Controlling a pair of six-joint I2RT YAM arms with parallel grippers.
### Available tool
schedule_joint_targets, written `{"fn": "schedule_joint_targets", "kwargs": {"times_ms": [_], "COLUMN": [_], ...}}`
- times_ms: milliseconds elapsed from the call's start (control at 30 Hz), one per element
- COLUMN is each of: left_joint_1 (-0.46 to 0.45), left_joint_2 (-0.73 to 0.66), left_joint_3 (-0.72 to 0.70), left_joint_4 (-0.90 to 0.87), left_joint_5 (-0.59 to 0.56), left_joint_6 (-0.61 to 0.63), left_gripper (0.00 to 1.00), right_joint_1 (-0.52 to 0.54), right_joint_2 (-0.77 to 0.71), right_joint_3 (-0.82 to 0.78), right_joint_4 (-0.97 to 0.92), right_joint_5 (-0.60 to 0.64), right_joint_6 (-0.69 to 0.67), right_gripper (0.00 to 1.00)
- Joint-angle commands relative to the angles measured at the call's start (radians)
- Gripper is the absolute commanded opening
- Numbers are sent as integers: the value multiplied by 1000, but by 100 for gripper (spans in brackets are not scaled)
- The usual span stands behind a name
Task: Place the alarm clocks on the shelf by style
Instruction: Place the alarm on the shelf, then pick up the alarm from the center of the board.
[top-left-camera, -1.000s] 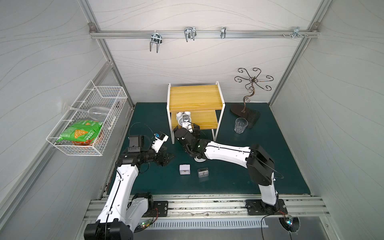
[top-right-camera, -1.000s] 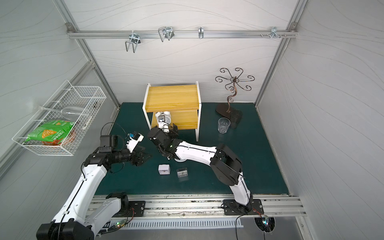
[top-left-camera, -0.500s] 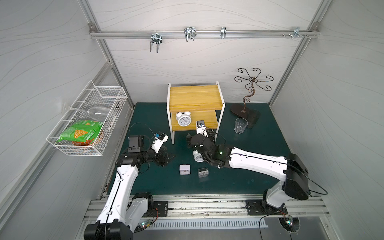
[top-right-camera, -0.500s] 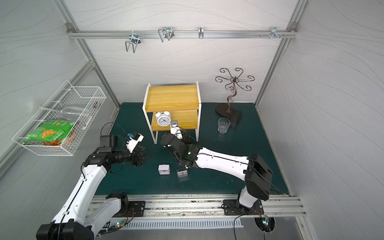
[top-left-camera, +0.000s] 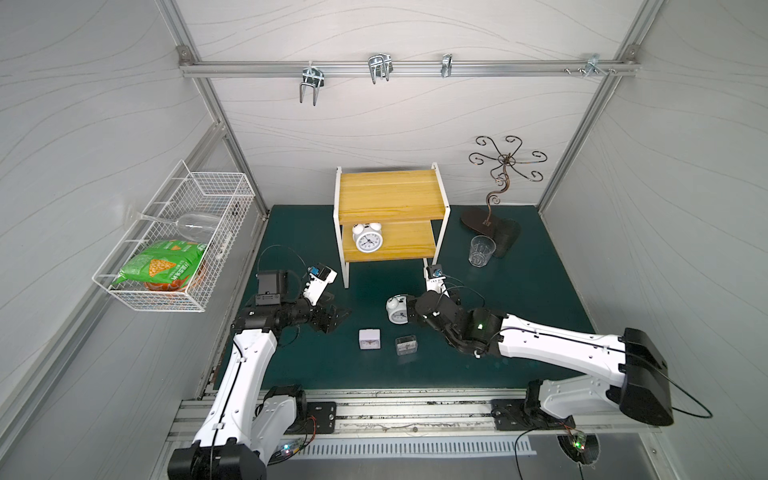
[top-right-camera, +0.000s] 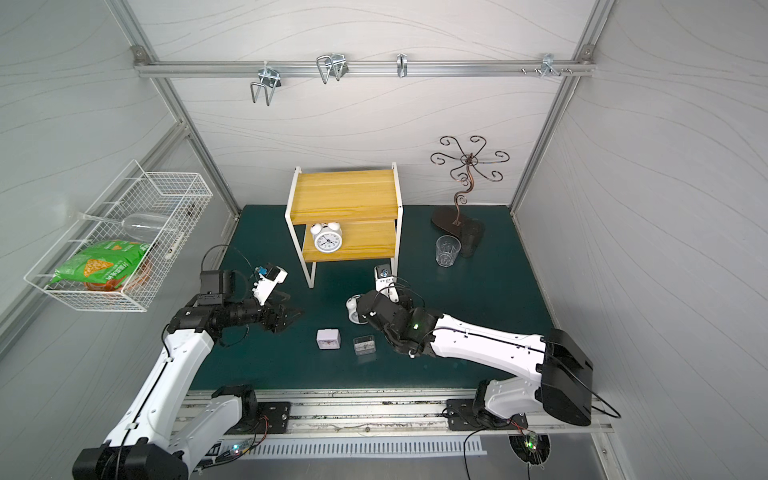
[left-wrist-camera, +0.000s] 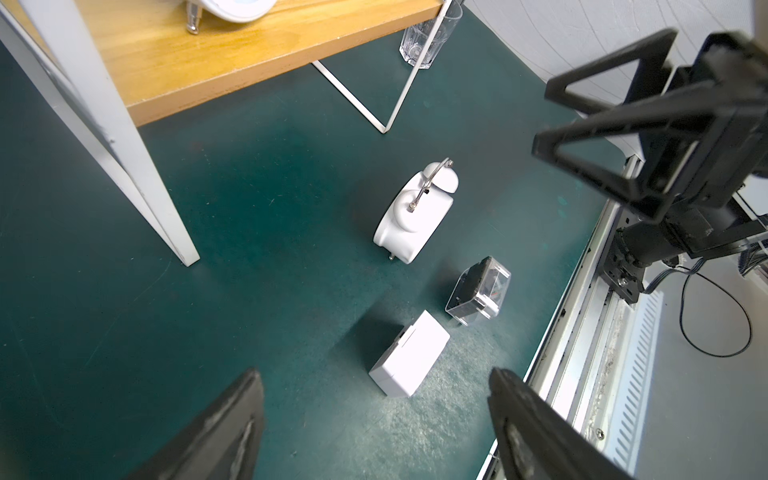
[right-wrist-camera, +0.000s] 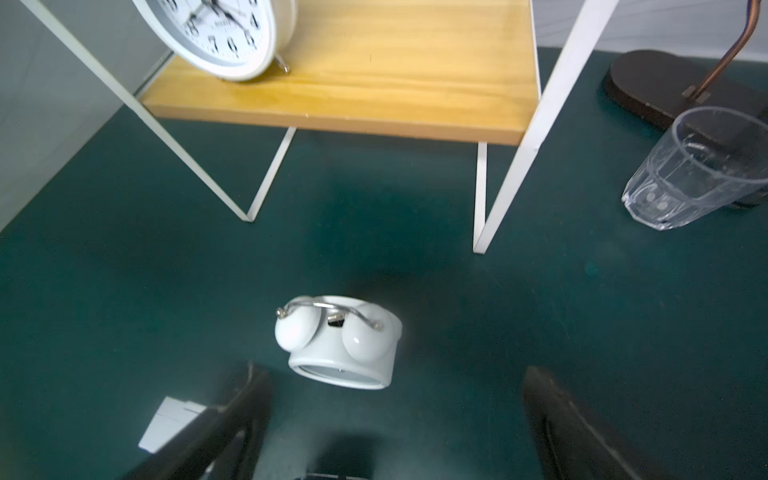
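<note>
- Top views: show shelf (top-left-camera: 390, 195) with shelved bell clock (top-left-camera: 367, 238) upright at the left of the lower board, leaving room beside it, likely for its twin. Show loose bell clock (top-left-camera: 397, 309) on the mat (top-left-camera: 519, 291) in front of the shelf, with right gripper (top-left-camera: 410, 311) just beside it, spread wide and empty. Show white square clock (top-left-camera: 369, 338) and clear clock (top-left-camera: 406, 345) side by side nearer the robot, with left gripper (top-left-camera: 337, 319) near them, parted and holding nothing.
- Left wrist: looks past open fingers (left-wrist-camera: 232, 428) at the white square clock, nearest and roughly centred between them, so probably this arm's next pick.
- Right wrist: frames the loose bell clock upright, bells toward the camera, ahead of both fingers (right-wrist-camera: 241, 415) and not yet between them. Suggests a wide spread chosen to clear the round body.
</note>
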Motion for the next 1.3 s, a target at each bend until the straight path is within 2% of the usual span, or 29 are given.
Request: {"fn": "schedule_joint_targets", "kwargs": {"times_ms": [0,200,400,733,1000,1267], "left_joint_1": [6,6,6,7,6,6], "left_joint_2": [-2,-1,2,2,0,1], "left_joint_3": [-4,-7,-5,-5,-4,-5], "left_joint_4": [23,16,16,15,13,13], "left_joint_5": [35,34,34,35,34,33], "left_joint_6": [10,12,11,9,11,9], "left_gripper": [87,87,87,87,88,88], "right_joint_1": [10,23,89,82,63,65], "right_joint_2": [-5,64,137,274,326,372], "right_joint_3": [-9,-5,-24,5,8,15], "right_joint_4": [-10,48,168,162,215,274], "right_joint_5": [-54,-71,44,22,-12,14], "right_joint_6": [48,71,45,105,100,112], "right_gripper": [99,99,99,99,99,99]}}
